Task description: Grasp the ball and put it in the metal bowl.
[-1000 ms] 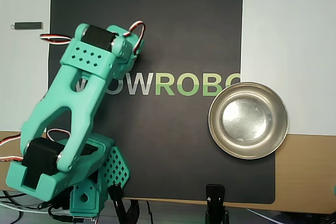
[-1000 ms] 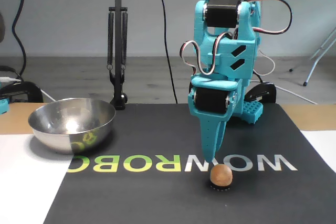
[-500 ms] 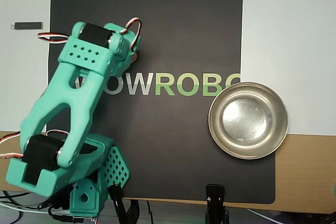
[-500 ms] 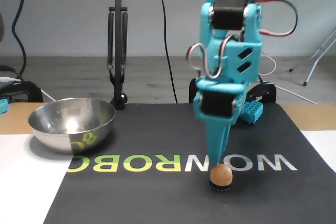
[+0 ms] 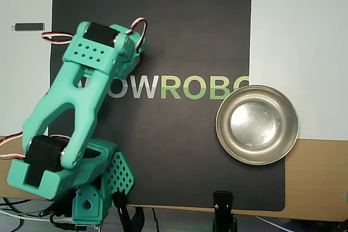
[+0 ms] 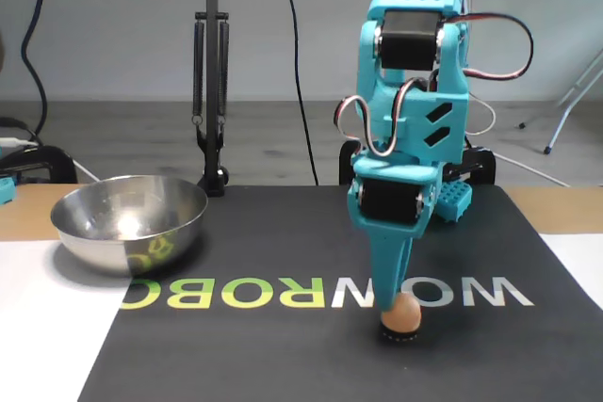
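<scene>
Item, gripper (image 6: 394, 306): over the last second it has come down and across the mat (image 6: 283, 345); its tip now overlaps the ball's top in the fixed view; I cannot tell whether the fingers are spread or pinching.
Item, ball (image 6: 403, 315): on the mat just in front of the white lettering, unmoved, on a small dark base; hidden under the arm from overhead.
Item, bowl (image 5: 257, 124): empty, well apart.
I judge the grasp about to begin; nothing lifted yet.
</scene>
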Motion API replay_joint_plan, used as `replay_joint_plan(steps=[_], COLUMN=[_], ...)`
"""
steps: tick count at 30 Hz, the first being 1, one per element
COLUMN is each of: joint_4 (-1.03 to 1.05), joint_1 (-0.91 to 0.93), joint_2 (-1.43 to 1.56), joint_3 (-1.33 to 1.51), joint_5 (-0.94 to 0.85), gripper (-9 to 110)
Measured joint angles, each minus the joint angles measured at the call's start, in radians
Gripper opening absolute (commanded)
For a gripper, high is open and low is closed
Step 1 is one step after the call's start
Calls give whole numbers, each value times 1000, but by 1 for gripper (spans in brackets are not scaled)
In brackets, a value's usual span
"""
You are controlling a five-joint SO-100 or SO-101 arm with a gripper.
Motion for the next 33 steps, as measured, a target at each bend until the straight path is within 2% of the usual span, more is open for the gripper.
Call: replay_joint_plan(steps=[33], joint_4=[0], joint_1=[-9], joint_2=[0], joint_3=[0], joint_5=[0], gripper=[41])
